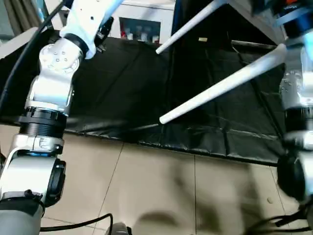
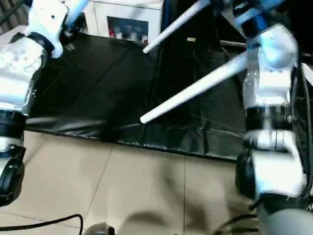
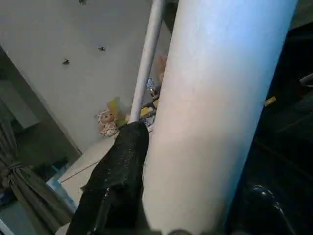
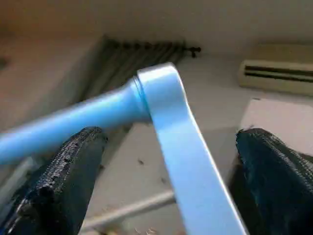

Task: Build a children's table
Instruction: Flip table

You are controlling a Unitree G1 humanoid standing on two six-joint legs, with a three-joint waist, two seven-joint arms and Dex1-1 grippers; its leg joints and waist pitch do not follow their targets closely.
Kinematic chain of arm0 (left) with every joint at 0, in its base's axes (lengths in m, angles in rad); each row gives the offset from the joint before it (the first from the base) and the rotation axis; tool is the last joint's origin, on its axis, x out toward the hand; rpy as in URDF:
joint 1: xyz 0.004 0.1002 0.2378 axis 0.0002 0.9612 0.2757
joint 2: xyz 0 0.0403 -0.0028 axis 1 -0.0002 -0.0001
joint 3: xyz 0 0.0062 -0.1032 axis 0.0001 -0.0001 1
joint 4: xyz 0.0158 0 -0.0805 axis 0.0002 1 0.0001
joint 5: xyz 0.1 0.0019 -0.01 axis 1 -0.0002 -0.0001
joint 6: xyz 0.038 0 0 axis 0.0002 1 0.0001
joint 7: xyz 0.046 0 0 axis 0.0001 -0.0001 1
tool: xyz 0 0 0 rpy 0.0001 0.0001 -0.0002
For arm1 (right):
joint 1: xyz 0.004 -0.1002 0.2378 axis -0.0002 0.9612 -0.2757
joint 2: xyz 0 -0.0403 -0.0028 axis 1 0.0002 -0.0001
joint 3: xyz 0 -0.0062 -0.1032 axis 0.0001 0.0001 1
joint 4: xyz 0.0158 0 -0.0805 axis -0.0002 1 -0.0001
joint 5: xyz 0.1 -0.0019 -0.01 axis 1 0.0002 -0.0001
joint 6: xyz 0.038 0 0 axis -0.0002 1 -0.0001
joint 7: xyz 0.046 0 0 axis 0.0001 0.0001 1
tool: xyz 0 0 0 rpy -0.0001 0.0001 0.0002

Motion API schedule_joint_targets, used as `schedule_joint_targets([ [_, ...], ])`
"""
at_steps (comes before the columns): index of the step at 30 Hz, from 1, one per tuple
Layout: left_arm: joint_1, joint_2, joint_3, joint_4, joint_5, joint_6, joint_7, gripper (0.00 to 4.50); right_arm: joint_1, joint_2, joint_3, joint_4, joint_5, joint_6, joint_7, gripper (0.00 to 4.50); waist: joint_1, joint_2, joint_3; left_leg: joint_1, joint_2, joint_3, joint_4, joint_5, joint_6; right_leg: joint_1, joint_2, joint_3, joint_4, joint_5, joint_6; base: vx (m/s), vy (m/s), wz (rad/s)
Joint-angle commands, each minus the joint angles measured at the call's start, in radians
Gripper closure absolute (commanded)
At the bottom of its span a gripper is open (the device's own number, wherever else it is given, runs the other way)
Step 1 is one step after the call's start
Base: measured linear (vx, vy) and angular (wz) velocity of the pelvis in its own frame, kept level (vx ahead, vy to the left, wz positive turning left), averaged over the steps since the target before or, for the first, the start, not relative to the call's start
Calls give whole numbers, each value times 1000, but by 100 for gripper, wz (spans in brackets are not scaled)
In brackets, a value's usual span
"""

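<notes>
Lifting: table top (image 4: 186,161) is raised, with two leg tips on the black mat (image 1: 122,98), likely for fitting.
Left pincer (image 3: 195,196): clamped on a leg.
Right pincer (image 4: 161,196): spread wide around the top's rim.

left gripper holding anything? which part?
Left gripper is shut on a white table leg, gripping the thick stretch of the tube; exact spot along it cannot be told.

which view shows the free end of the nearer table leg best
The left eye view: the nearer leg runs whole down to its tip on the black mat. The right eye view shows nearly the same. The left wrist view shows just a close stretch of a leg.
</notes>
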Motion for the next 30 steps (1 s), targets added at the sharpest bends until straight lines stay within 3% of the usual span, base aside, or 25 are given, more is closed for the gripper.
schedule_joint_targets([
  [1, 22, -31, -7, 48, -20, 39, -13, 276, 80, 19, 42, -72, 64, 107, 22, 0, -12, 14, -74, 33, 5, -5, -76, -358, -14, 32, -38, 24, -91, -283, -146, 0, 0, 0],
  [2, 20, -31, -6, 53, -20, 38, -12, 276, 160, 26, 82, -122, 102, 201, 42, 0, -10, 14, -75, 39, 6, -5, -76, -383, -23, 27, -40, 26, -97, -315, -140, 0, 0, 0],
  [4, 19, -32, -6, 58, -19, 38, -10, 276, 239, 23, 132, -153, 113, 267, 81, 0, -11, 13, -74, 38, 6, -8, -79, -395, -28, 30, -39, 25, -98, -329, -141, 0, 0, 0],
  [5, 19, -31, -7, 61, -17, 37, -9, 276, 341, 22, 180, -156, 103, 355, 98, 0, -10, 18, -74, 37, 4, -9, -79, -415, -39, 28, -41, 24, -102, -361, -135, 0, 0, 0],
  [6, 19, -31, -8, 61, -17, 37, -9, 276, 366, 23, 191, -149, 90, 358, 102, 0, -10, 14, -71, 37, 4, -8, -81, -418, -37, 28, -39, 25, -108, -370, -128, 0, 0, 0],
  [7, 19, -31, -8, 61, -17, 37, -9, 276, 366, 23, 191, -149, 90, 358, 102, 0, -6, 15, -70, 41, 6, -8, -82, -429, -38, 25, -42, 26, -111, -387, -124, 0, 0, 0],
  [8, 19, -30, -9, 61, -15, 35, -10, 276, 432, 32, 202, -121, 64, 399, 88, 0, -9, 10, -72, 35, 3, -10, -82, -425, -42, 30, -45, 24, -113, -417, -115, 0, 0, 0],
  [11, 19, -30, -9, 60, -14, 34, -10, 277, 472, 40, 192, -116, 66, 442, 67, 0, -8, 8, -74, 31, 4, -10, -82, -391, -40, 29, -48, 24, -112, -415, -108, 0, 0, 0],
  [12, 20, -30, -10, 61, -12, 33, -11, 277, 517, 40, 186, -130, 109, 543, 48, 0, -10, 5, -70, 31, 4, -9, -82, -382, -35, 28, -45, 25, -112, -410, -108, 0, 0, 0],
  [13, 20, -30, -10, 61, -12, 33, -11, 278, 523, 38, 188, -129, 107, 554, 42, 0, -8, 8, -68, 33, 4, -10, -83, -385, -33, 27, -45, 25, -113, -417, -106, 0, 0, 0],
  [15, 21, -30, -11, 61, -10, 33, -11, 278, 555, 28, 194, -107, 98, 651, -11, 0, -10, 9, -69, 35, 4, -11, -83, -402, -41, 25, -47, 25, -116, -448, -100, 0, 0, 0],
  [17, 20, -31, -11, 63, -10, 33, -10, 278, 557, 27, 193, -78, 55, 643, -49, 0, -10, 8, -70, 34, 6, -11, -84, -394, -49, 24, -49, 25, -115, -437, -100, 0, 0, 0],
  [21, 20, -33, -10, 64, -6, 31, -12, 278, 534, 46, 139, -16, 48, 675, -116, 0, -14, 10, -68, 37, 4, -10, -82, -409, -52, 21, -48, 25, -118, -440, -99, 0, 0, 0],
  [30, 15, -43, -13, 73, -2, 29, -15, 278, 375, 111, 19, 153, 131, 525, -105, 0, -30, 10, -66, 39, 5, -11, -83, -430, -49, 18, -51, 22, -119, -457, -109, 0, 0, 0],
])
